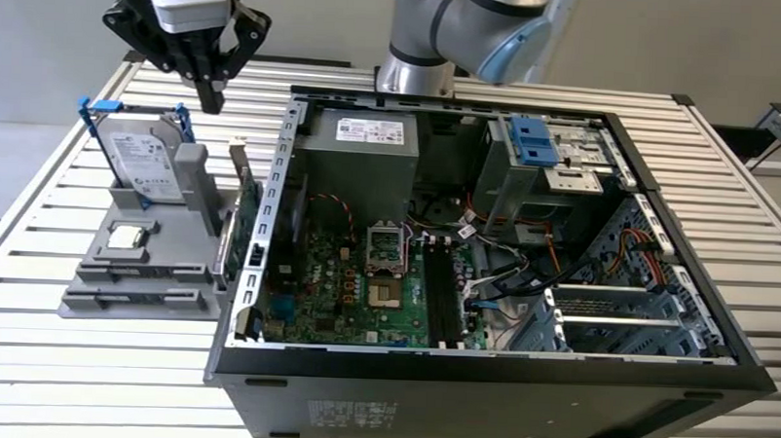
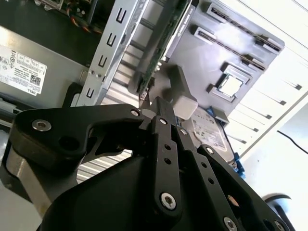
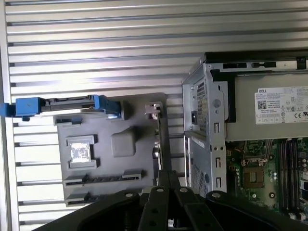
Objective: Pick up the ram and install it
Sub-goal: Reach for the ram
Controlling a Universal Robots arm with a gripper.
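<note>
Exterior view: the open computer case [image 1: 489,378] sits right, the grey holder [image 1: 138,300] left of it. The gripper [image 1: 212,98] hangs above the holder's far end, fingers pressed together, empty. The ram [image 1: 249,224] stands on edge along the holder's right side, just beside the case wall. Closed fingers descending would likely strike its top edge.

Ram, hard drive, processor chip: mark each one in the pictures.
ram [image 2: 166,41], second wrist view, on its long green edge.
hard drive [image 1: 146,162], exterior view, on its silver labelled face.
processor chip [image 1: 128,236], exterior view, on its silver top.
</note>
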